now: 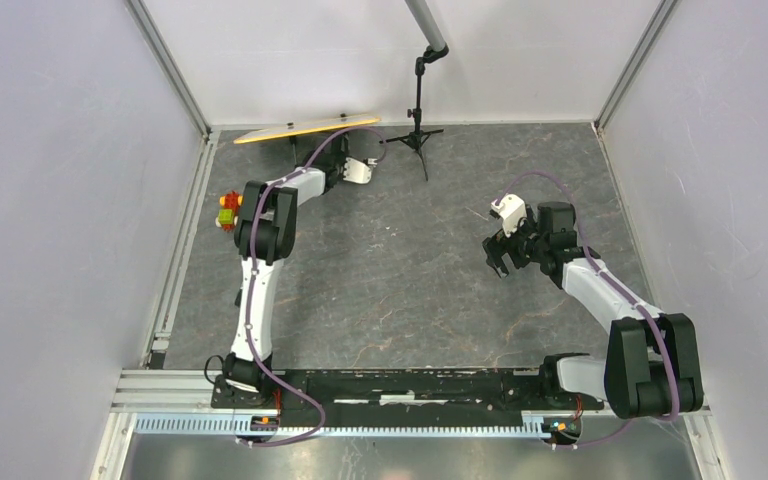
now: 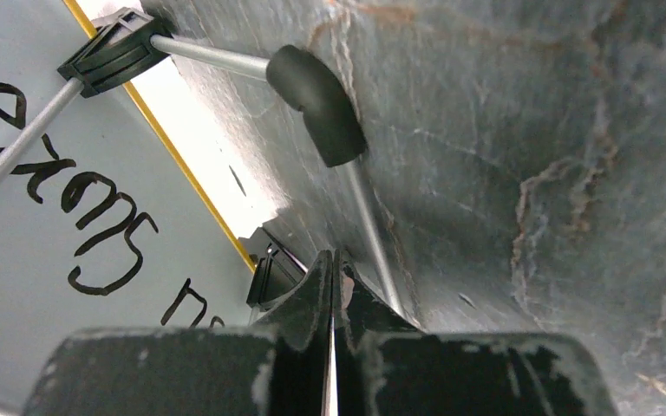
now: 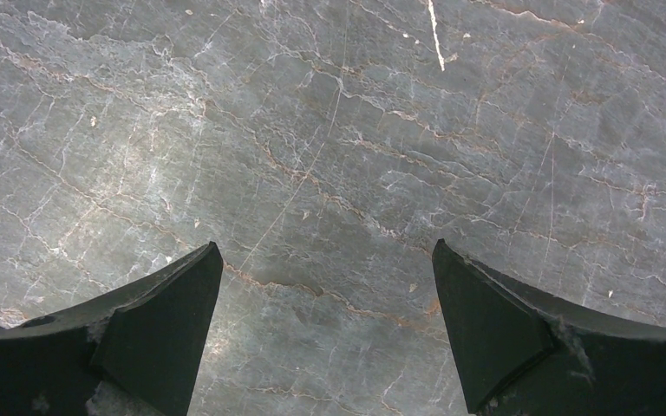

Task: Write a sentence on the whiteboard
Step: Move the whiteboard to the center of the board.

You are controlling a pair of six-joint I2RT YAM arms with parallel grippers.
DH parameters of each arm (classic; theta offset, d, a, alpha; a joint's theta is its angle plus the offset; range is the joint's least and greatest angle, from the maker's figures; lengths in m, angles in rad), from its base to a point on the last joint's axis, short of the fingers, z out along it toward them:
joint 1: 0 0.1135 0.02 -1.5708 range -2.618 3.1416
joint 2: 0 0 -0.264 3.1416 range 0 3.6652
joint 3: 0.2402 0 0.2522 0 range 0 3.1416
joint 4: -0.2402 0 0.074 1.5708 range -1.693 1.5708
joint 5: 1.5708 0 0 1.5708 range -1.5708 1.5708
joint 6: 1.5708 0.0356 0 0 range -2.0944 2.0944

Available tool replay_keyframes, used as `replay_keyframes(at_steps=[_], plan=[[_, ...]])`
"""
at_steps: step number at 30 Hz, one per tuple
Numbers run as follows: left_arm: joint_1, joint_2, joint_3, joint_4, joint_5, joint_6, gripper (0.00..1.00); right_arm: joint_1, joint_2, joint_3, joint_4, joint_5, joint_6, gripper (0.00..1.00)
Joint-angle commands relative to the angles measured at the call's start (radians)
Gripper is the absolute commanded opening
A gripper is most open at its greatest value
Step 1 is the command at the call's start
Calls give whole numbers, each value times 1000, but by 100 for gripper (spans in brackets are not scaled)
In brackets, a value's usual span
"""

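Observation:
The whiteboard [image 1: 305,128] stands at the table's back left, seen almost edge-on from above as a yellow-rimmed strip. In the left wrist view its white face [image 2: 43,269] fills the left side, with the sentence [image 2: 95,225] on it in black marker script, only partly in frame. Two black clip feet [image 2: 111,52] sit on its yellow rim. My left gripper [image 2: 334,260] is shut with nothing visible between its fingers, right beside the board's lower edge [image 1: 338,148]. My right gripper [image 3: 325,260] is open over bare table [image 1: 500,255], far from the board.
A silver rod with a black rubber elbow [image 2: 321,108] runs from the board's clip onto the stone-patterned table [image 2: 529,173]. A black tripod stand [image 1: 418,130] is at the back centre. A small colourful toy [image 1: 227,211] lies by the left wall.

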Motion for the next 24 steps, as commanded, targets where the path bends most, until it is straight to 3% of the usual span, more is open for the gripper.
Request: replay_keyframes(at_steps=[1, 11, 24], plan=[[12, 21, 21, -102, 54, 14, 2, -2, 3, 18, 13, 3, -13, 98], [8, -101, -188, -179, 128, 30, 2, -2, 2, 19, 11, -13, -13, 97], [-4, -174, -309, -208, 150, 0, 2, -2, -7, 18, 9, -23, -13, 97]])
